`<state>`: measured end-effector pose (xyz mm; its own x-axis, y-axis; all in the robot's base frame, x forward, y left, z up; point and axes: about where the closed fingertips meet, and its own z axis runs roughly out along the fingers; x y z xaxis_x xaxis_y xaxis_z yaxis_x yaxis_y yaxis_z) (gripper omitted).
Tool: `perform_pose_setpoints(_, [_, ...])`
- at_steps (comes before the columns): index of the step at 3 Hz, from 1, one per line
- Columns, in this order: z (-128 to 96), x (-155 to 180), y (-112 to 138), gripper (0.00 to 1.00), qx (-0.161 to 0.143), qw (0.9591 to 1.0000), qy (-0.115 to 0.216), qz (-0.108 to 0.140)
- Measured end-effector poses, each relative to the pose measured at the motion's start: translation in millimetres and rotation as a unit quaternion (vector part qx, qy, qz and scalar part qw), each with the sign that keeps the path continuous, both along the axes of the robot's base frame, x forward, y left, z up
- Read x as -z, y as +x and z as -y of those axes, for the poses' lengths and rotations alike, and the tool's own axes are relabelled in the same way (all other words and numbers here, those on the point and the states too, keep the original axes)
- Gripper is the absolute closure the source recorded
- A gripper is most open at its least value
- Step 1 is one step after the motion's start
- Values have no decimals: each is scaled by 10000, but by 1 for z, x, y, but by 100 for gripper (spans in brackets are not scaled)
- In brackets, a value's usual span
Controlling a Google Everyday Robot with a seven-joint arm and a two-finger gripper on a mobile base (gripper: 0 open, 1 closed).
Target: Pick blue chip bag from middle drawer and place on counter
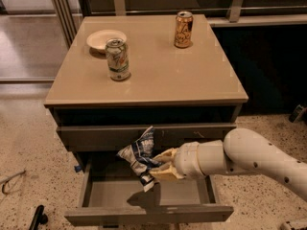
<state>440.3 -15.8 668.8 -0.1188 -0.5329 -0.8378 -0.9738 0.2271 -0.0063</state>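
Note:
The blue chip bag (140,158), crumpled dark blue foil with white patches, hangs in the air above the open middle drawer (148,213), in front of the closed drawer front above it. My gripper (157,166) reaches in from the right on a thick white arm and is shut on the bag's right side, holding it clear of the drawer's grey floor. The bag's shadow lies on the drawer floor below it. The glossy beige counter (158,75) is the cabinet top above.
On the counter stand a green-and-white can (117,59) at front left, an orange can (183,29) at the back, and a white bowl (106,39) at back left. A closed grey drawer front (96,137) sits above the open drawer. Speckled floor surrounds the cabinet.

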Motion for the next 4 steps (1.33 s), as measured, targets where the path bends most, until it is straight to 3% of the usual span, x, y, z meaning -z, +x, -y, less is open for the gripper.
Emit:
perform_pose_setpoints(1, [0, -36, 4, 100, 11, 9998, 98, 144])
perform_pose_setpoints(2, [1, -96, 13, 100, 16, 9992, 204, 349])
perform_pose_setpoints(3, [7, -144, 36, 100, 81, 9988, 236, 427])
perform_pose_setpoints(4, [10, -163, 48, 100, 155, 9977, 314, 579])
